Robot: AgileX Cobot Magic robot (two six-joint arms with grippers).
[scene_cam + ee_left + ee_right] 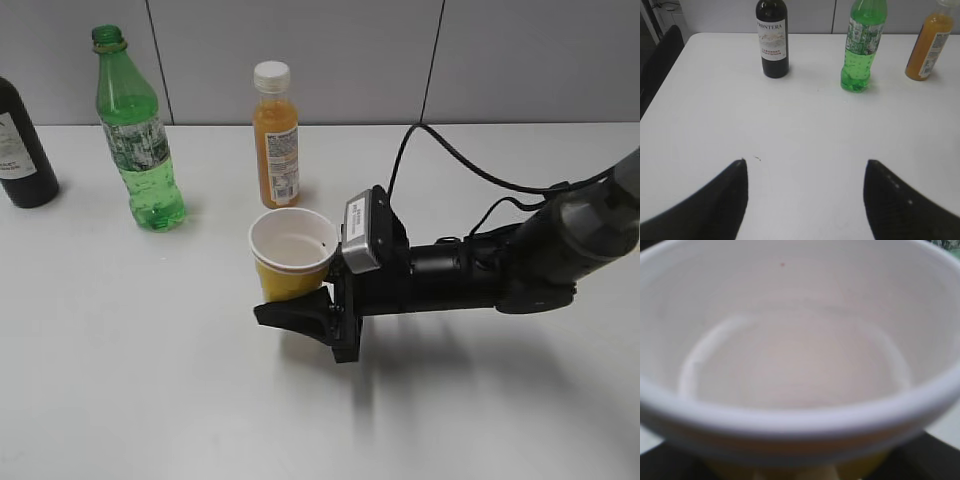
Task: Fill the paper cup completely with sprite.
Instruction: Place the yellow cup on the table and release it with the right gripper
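The paper cup (pixel 291 249), yellow outside and white inside, stands upright between the fingers of my right gripper (pixel 290 300), which is shut on its lower half. In the right wrist view the cup (pixel 800 365) fills the frame and its white bottom shows. The sprite is in the tall green bottle (pixel 140 140), which stands upright at the back left, apart from the cup. The left wrist view shows the same bottle (pixel 862 50) far ahead of my left gripper (pixel 806 167). That gripper hangs open over bare table with nothing between its fingers.
An orange juice bottle (pixel 276 135) with a white cap stands just behind the cup. A dark glass bottle (pixel 22 145) stands at the far left edge. A black cable (pixel 450 150) loops over the table behind the right arm. A grey wall closes the back.
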